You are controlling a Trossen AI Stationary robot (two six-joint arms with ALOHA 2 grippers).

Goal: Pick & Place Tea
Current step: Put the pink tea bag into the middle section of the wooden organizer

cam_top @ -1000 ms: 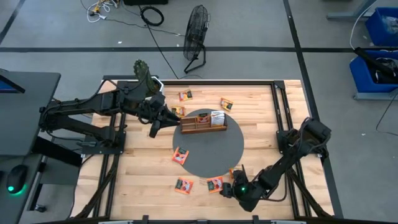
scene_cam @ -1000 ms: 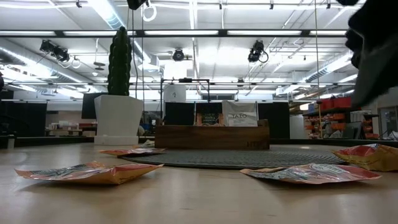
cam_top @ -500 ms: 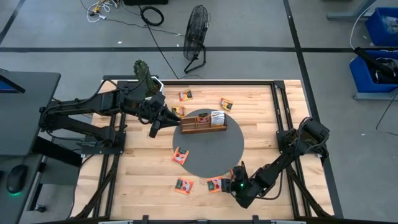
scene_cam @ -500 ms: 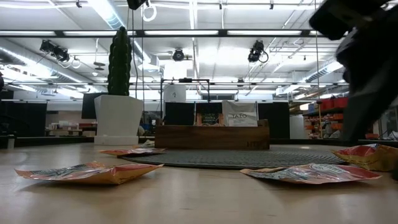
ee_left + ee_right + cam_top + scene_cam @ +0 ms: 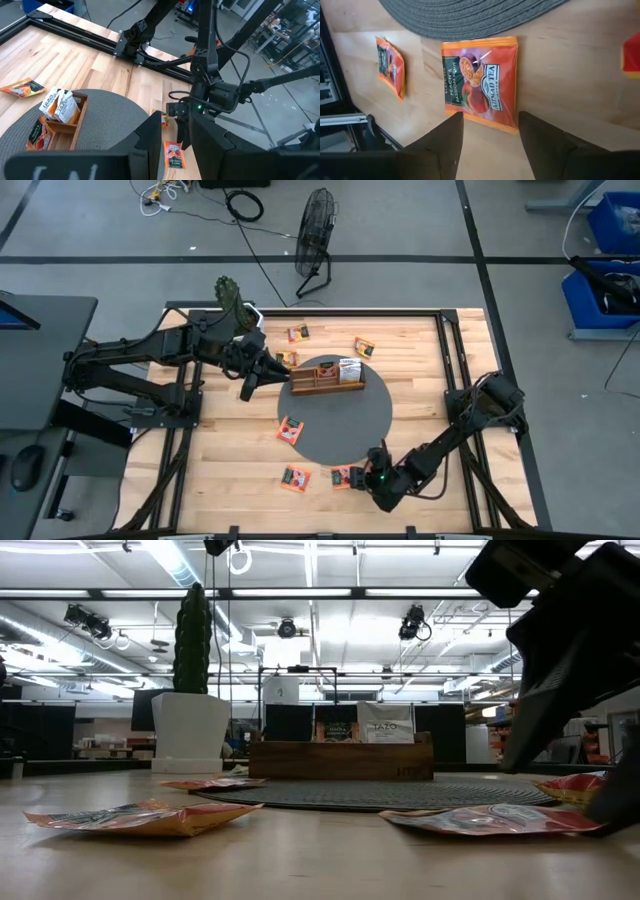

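Start at the right claw [image 5: 487,145]: its fingers stand wide apart and hold nothing, poised over an orange sachet [image 5: 481,82] lying flat on the surface [image 5: 230,450] beside the round grey mat [image 5: 335,430]. Expect the grasp of this sachet next. Further out, note several sachets loose on the surface and a few already standing in the wooden tray [image 5: 327,383] on the mat; most of the work remains. The left claw [image 5: 246,388] waits near the tray, partly open and empty.
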